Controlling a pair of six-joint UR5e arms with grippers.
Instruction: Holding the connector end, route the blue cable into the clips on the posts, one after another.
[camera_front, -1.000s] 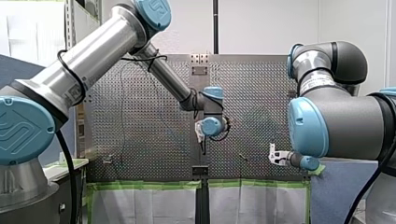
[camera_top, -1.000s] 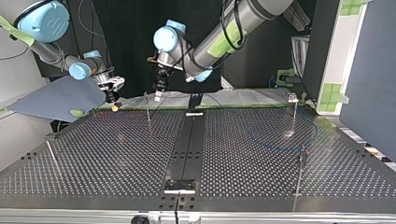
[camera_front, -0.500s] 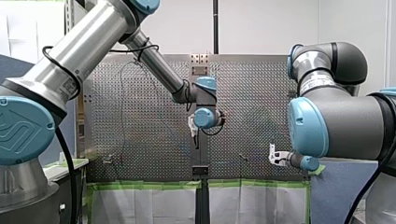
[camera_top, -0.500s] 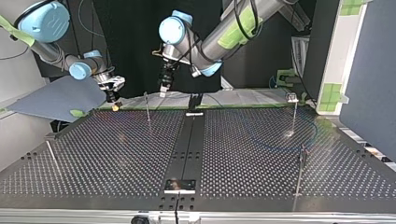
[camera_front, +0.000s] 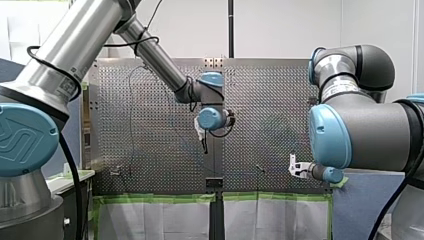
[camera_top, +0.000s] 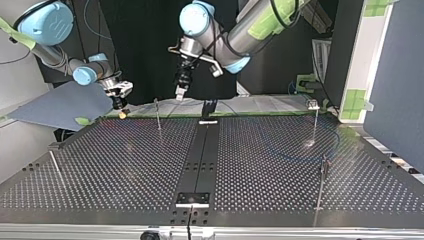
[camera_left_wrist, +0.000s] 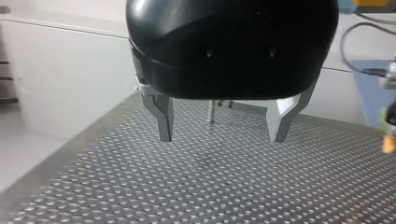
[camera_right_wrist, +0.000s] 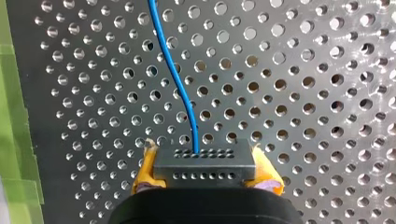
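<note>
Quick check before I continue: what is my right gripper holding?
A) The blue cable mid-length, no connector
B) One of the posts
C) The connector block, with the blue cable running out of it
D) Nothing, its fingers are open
C: in the right wrist view the right gripper has its yellow pads pressed against both ends of the connector block, and the blue cable runs out of the block ahead of the fingers.

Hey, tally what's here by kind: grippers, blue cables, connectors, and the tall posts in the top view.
Grippers: 2, my left gripper and my right gripper
Blue cable: 1
Connector: 1
Tall posts: 4
Total: 8
</note>
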